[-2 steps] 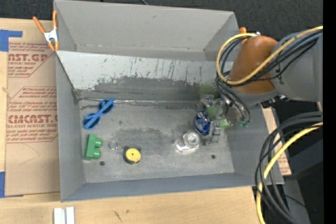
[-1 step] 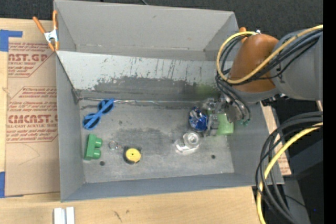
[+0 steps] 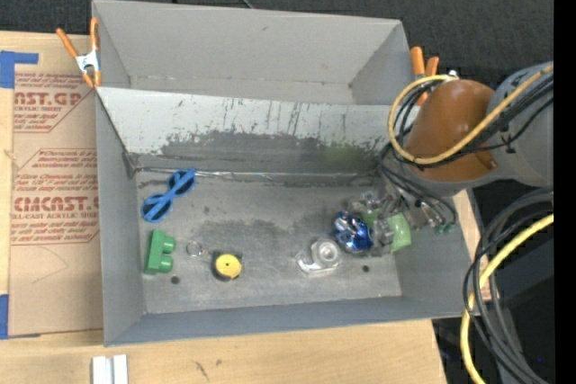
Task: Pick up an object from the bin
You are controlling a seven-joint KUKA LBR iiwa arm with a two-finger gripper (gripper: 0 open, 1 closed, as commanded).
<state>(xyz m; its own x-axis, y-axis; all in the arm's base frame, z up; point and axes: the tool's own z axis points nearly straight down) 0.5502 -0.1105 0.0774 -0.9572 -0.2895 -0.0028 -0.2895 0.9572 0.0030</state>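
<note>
My gripper [image 3: 385,213] is low at the right end of the bin floor, under the arm's orange cover. Right beside it, touching or nearly so, lie a shiny blue crumpled thing [image 3: 353,233] and a small green block [image 3: 398,235]. Whether either one is gripped I cannot tell. Just left of these, a silvery clear round piece [image 3: 319,256] rests on the floor.
Farther left are a yellow disc [image 3: 227,265], a small clear ring [image 3: 194,249], a green block [image 3: 160,253] and a blue looped handle piece [image 3: 168,195]. Cables hang off the arm at the right wall.
</note>
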